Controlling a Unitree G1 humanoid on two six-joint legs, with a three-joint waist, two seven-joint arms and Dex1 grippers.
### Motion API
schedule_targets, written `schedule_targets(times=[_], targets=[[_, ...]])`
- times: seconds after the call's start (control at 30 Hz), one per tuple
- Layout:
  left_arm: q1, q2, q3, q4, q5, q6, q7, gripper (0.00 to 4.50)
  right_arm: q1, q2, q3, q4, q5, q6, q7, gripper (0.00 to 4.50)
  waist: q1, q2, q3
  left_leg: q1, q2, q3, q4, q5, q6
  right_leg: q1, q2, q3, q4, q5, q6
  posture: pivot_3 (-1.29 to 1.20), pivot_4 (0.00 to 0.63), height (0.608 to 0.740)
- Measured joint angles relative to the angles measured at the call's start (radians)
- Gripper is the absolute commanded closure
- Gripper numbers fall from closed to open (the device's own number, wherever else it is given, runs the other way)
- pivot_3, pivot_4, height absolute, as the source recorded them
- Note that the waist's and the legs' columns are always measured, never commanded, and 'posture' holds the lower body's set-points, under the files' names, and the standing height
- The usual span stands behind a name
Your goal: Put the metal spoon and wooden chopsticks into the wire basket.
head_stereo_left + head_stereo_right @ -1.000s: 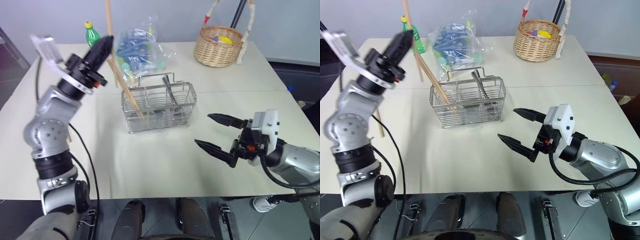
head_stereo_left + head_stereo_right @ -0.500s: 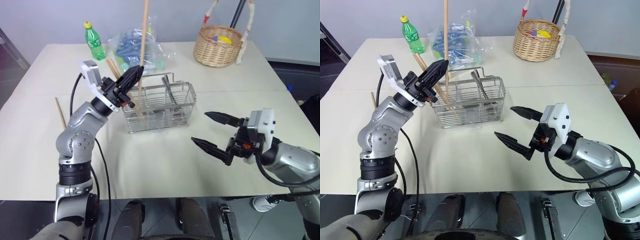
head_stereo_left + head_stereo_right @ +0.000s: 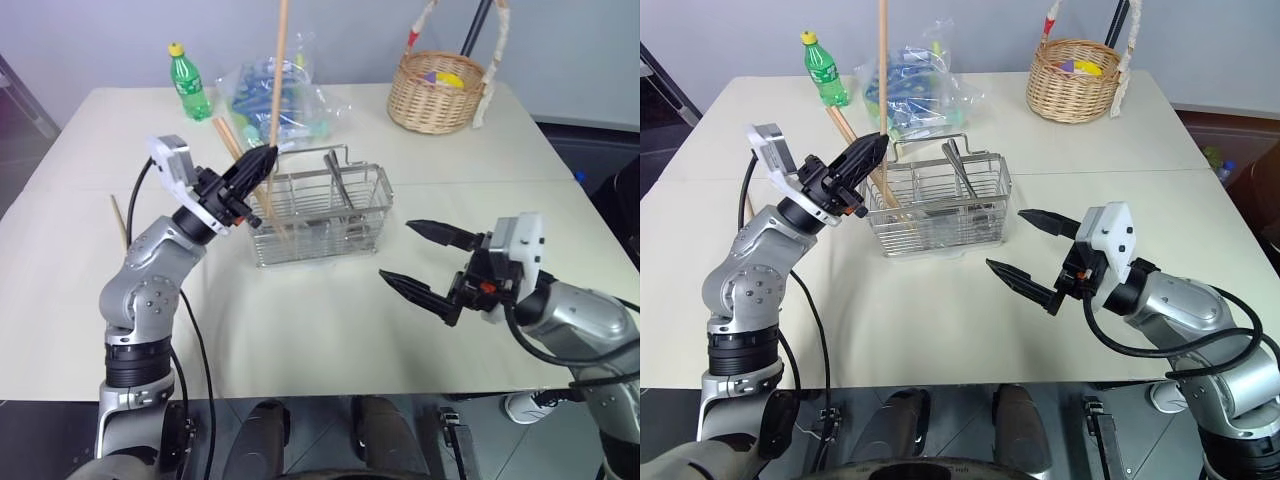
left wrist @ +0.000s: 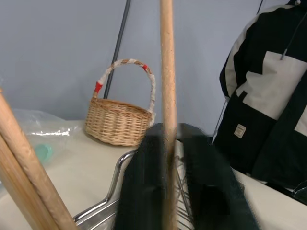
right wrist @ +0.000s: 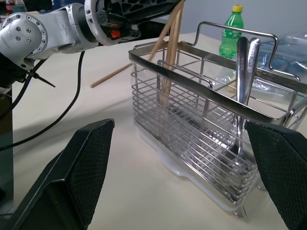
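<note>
- A cream table (image 3: pixel 330 330) is carrying the wire basket (image 3: pixel 320 215), the spoon (image 3: pixel 335 175) standing inside.
- The left gripper (image 3: pixel 262 162) is hanging by the basket, one upright chopstick (image 3: pixel 277 90) between its slightly parted jaws.
- The right gripper (image 3: pixel 420 262) is hovering nearby, jaws apart.

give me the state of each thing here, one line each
left gripper: fingers around an upright chopstick, its lower end in the wire basket
other chopsticks: leaning in the wire basket's left end
loose chopstick: lying flat on the table
metal spoon: standing in the wire basket
right gripper: open, holding nothing
green bottle: upright, capped
wicker basket: upright
</note>
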Motion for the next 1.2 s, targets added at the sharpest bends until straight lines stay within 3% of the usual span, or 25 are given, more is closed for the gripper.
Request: schedule_targets(times=[0.13, 0.17, 0.43, 0.67, 1.0, 1.2], targets=[[0.008, 0.002, 0.001, -0.014, -0.003, 0.005, 0.006, 0.22, 0.0, 0.0, 0.0, 0.004, 0.0, 0.0, 0.006, 0.0, 0.0, 0.0, 0.0, 0.0, 0.0, 0.0, 0.0, 0.0, 0.0, 0.0, 0.0, 0.0, 0.0, 0.0, 0.0, 0.0, 0.15, 0.74], [0.009, 0.002, 0.002, -0.014, -0.004, 0.008, 0.007, 0.05, 0.0, 0.0, 0.0, 0.004, 0.0, 0.0, 0.007, 0.0, 0.0, 0.0, 0.0, 0.0, 0.0, 0.0, 0.0, 0.0, 0.0, 0.0, 0.0, 0.0, 0.0, 0.0, 0.0, 0.0, 0.15, 0.74], [-0.02, 0.011, 0.039, -0.033, -0.081, 0.038, 0.044, 0.05, -0.001, 0.0, 0.0, 0.013, 0.0, 0.0, 0.016, 0.0, 0.001, 0.0, 0.0, 0.0, 0.0, 0.0, 0.0, 0.0, 0.0, 0.0, 0.0, 0.0, 0.0, 0.0, 0.0, 0.0, 0.15, 0.74], [-0.313, 0.067, 0.219, 0.02, -0.211, 0.041, 0.301, 0.05, 0.023, -0.022, -0.003, 0.003, 0.005, 0.0, 0.064, 0.0, -0.002, 0.0, 0.0, 0.001, 0.0, 0.0, -0.001, 0.0, 0.0, 0.0, 0.0, 0.0, 0.0, 0.0, 0.0, 0.0, 0.15, 0.74], [-0.32, 0.309, 0.204, 0.334, 0.156, 0.144, 0.621, 0.05, -0.014, -0.051, 0.011, -0.025, 0.025, -0.001, 0.151, 0.0, -0.002, -0.001, 0.0, 0.0, 0.0, -0.001, 0.0, 0.0, 0.0, 0.0, 0.001, 0.0, 0.0, 0.0, 0.0, 0.0, 0.15, 0.74], [-0.206, 0.346, 0.184, 0.351, 0.288, 0.364, 0.741, 0.05, -0.044, -0.054, 0.022, -0.023, 0.036, -0.001, 0.181, 0.0, 0.0, -0.002, 0.001, 0.0, 0.0, -0.001, 0.0, 0.0, 0.0, -0.001, 0.001, 0.0, 0.001, 0.0, 0.0, 0.0, 0.15, 0.74]])
